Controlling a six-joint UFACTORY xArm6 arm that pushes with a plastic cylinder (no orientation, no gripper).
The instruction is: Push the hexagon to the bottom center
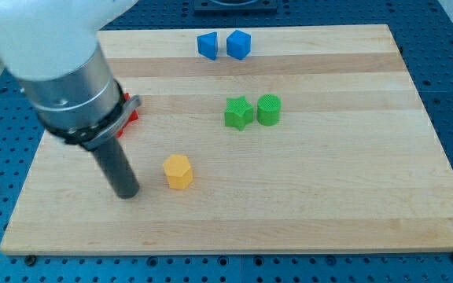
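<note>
Rod tip (127,193), the arm's only hand, has no jaws to open or close; it holds nothing and rests bare on the board (352,204), near the view's left.

Camera view, the one view: the yellow hexagon (178,171) stands just to the right of the tip and a little above it in the view, with a small gap between them, so they are near but not touching. It sits left of the board's middle and above the bottom edge. Well up and to the right of the tip are a green star (239,112) and a green cylinder (268,109), side by side. Farther up, at the top edge, are two blue blocks (223,45), side by side. A red block (130,114) shows only in part behind the arm's body, above the tip; its shape cannot be made out.

Risk: the tip is beside the hexagon, not above it. A push from here would likely send the block rightward instead of down toward bottom center. An off-center touch could also spin it or let it slip past the rod.

Orientation: the hexagon stands upright with a flat face on top. It has no clear long axis, and looks about as tall as it is wide.
</note>
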